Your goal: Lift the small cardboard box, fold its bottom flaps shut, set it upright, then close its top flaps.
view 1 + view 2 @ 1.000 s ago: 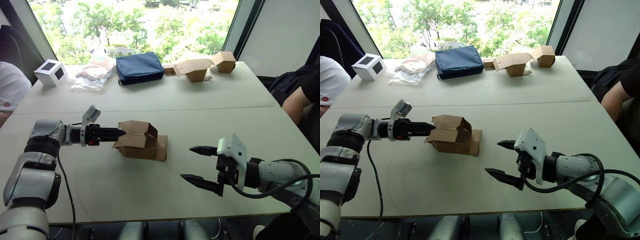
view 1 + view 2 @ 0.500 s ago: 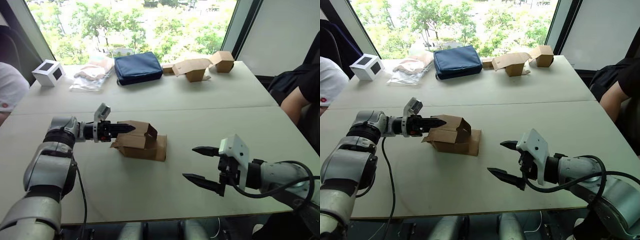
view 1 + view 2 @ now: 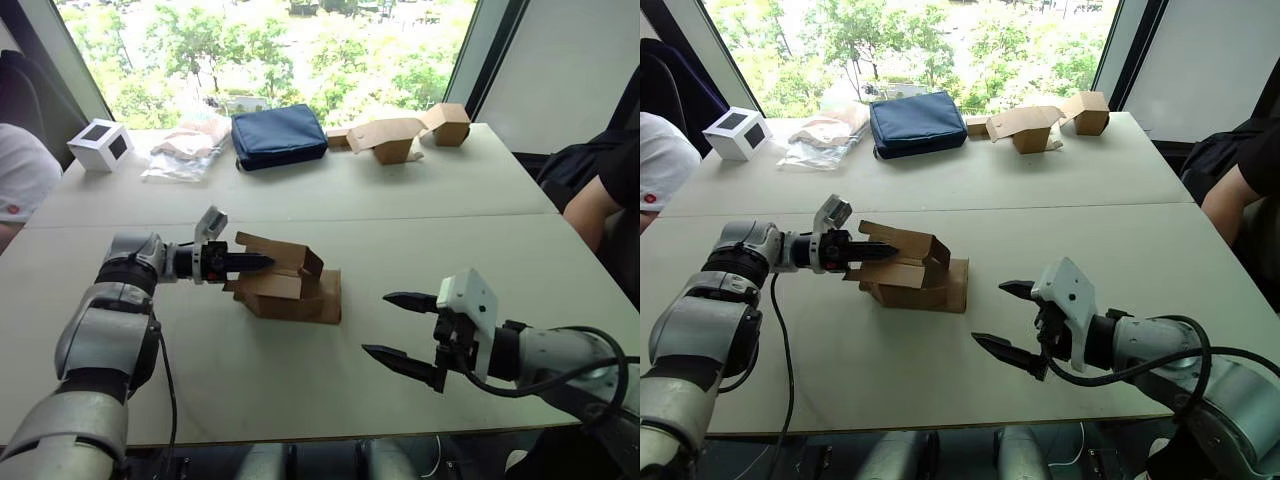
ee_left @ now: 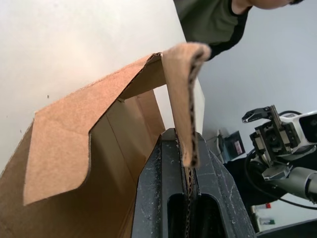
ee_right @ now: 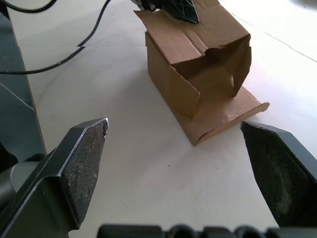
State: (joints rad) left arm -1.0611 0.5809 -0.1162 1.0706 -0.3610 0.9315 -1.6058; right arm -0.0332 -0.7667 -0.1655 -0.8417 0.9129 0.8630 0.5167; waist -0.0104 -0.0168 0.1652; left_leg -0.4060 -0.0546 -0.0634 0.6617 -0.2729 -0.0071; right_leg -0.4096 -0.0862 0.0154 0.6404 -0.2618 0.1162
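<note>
Two pincers are at work over a pale bench (image 3: 420,190). Your left pincer (image 3: 252,263) is closed tight on one cardboard panel of the small cardboard box (image 3: 290,283); the left wrist view shows the corrugated edge squeezed between its two black fingers. The box lies on its side near the middle of the bench, just in front of you, with one flap (image 3: 331,297) spread flat on the surface toward your right arm and another panel raised at the top. Whether the pinched panel belongs to the top flaps or the bottom flaps cannot be told.

Your right pincer (image 3: 398,327) hovers low over the bench, spread wide and holding nothing, well apart from the box on its right side.

Judging by its thin corrugated walls, the box is light and will likely swing or sag if you lift it by that single flap. The flaps hinge freely and crease easily, so a hard pinch may dent them. For a steadier lift, bring your right pincer to the stiff body wall or a folded corner on the opposite side, not to the loose flap lying flat.
</note>
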